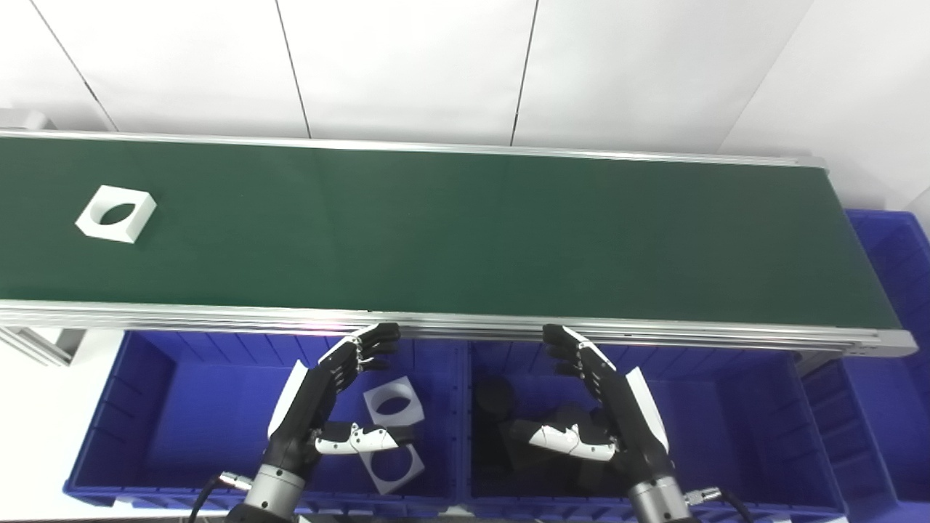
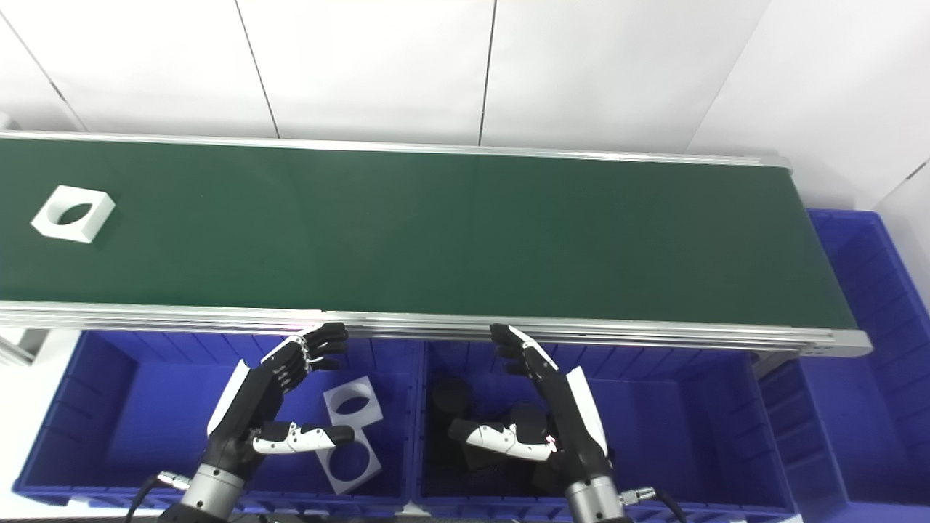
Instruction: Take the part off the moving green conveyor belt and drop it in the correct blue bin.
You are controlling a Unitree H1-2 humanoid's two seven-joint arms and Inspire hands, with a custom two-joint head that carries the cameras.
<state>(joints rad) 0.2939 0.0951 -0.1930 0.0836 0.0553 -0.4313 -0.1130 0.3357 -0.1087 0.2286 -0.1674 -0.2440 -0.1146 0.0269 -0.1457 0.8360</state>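
A white square part with a round hole (image 1: 116, 213) lies on the green conveyor belt (image 1: 465, 232) at its far left. My left hand (image 1: 327, 403) hovers open over the left blue bin (image 1: 182, 421), which holds two white square parts (image 1: 393, 404). My right hand (image 1: 599, 410) hovers open over the middle blue bin (image 1: 726, 428), where dark parts (image 1: 494, 396) lie partly hidden behind it. Both hands sit just below the belt's near rail, palms facing each other, holding nothing.
A third blue bin (image 1: 890, 269) stands at the belt's right end. The belt's aluminium near rail (image 1: 465, 323) runs just above both hands. A white panelled wall rises behind the belt.
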